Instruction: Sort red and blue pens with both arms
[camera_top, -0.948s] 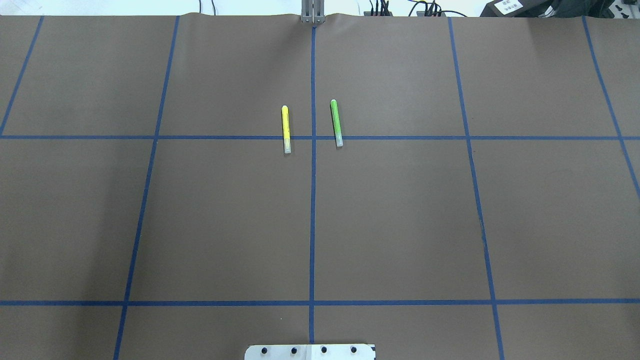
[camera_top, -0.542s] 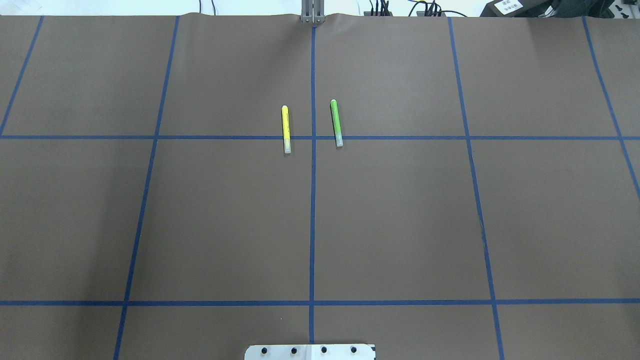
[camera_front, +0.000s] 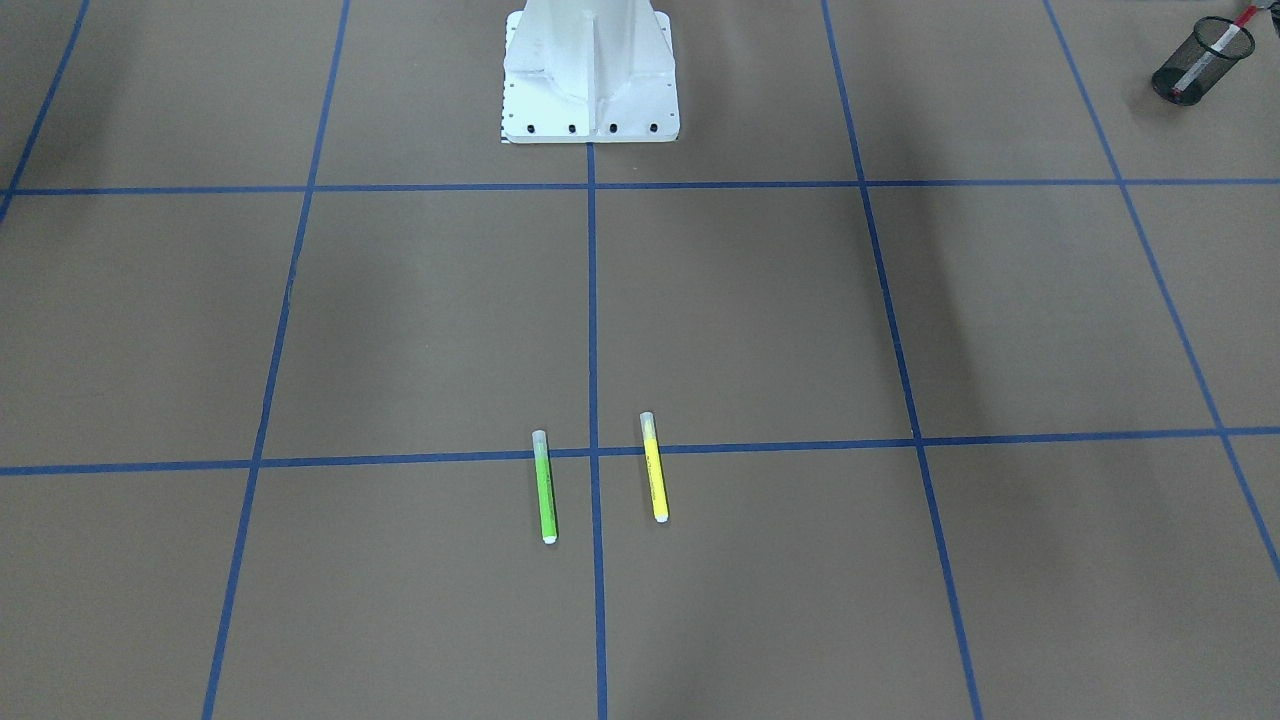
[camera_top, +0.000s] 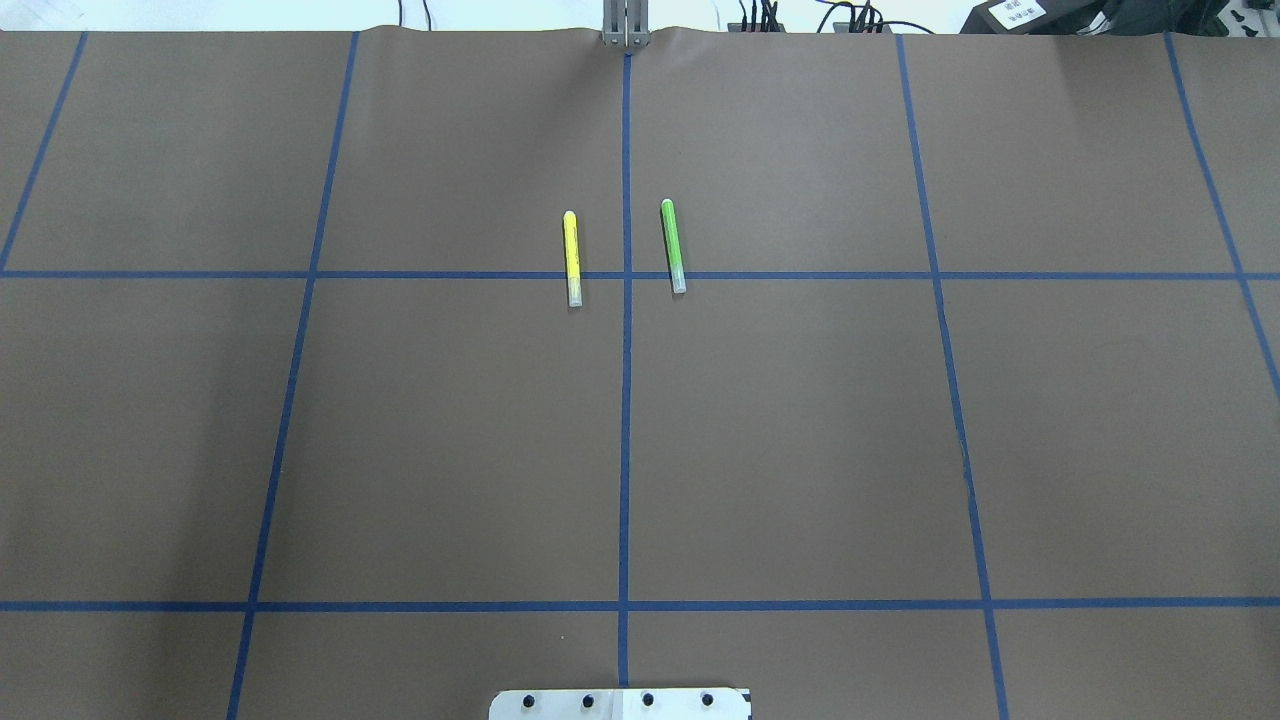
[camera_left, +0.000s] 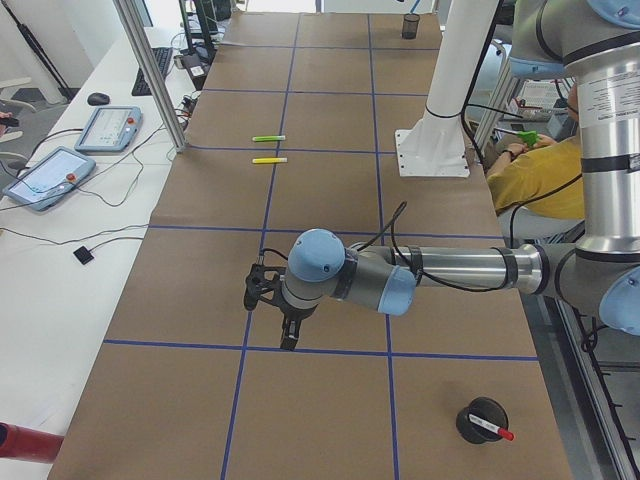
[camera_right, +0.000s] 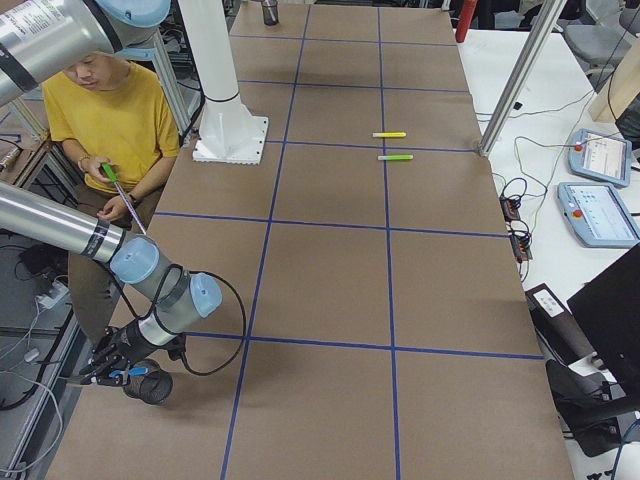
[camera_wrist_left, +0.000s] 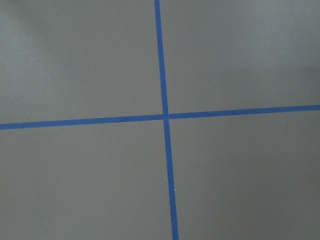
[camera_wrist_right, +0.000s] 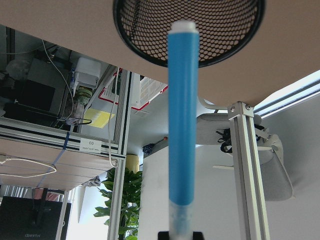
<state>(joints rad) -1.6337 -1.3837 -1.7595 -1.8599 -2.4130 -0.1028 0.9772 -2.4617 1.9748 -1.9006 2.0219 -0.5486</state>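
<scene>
1. Presently the right gripper (camera_right: 112, 370) pinches the blue pen (camera_wrist_right: 182, 120) by its translucent cap end. The barrel runs straight out ahead of the jaws, with the white tip farthest from them.
2. Beyond that tip is the mouth of a black mesh cup (camera_wrist_right: 145, 37). In the right wrist view the tip falls inside the ring, close to its middle. I cannot tell whether it has passed below the rim.
3. The step in hand looks like dropping this pen into the cup. To do it well, hold the barrel in line with the cup's axis. Advance along the pen's own length until the tip is clearly under the rim, and only then part the jaws.
4. The edge of the table (camera_wrist_right: 50, 25) runs just beside the cup, and the mesh looks light. A sideways nudge from the pen or a finger could tip it or push it off, so make no lateral correction once the tip is inside.
5. Part the jaws just enough to free the cap, then back out along the same line.
6. The left gripper (camera_left: 268, 305) hangs over bare table with a tape cross (camera_wrist_left: 166, 117) below its jaws. They are spread wide. The red pen (camera_front: 1205, 60) is well away from them, standing in a second mesh cup (camera_front: 1175, 80), so that half seems done.
7. The green marker (camera_top: 673, 245) and the yellow marker (camera_top: 572, 258) lie well apart from both pairs of jaws and should be left alone.
</scene>
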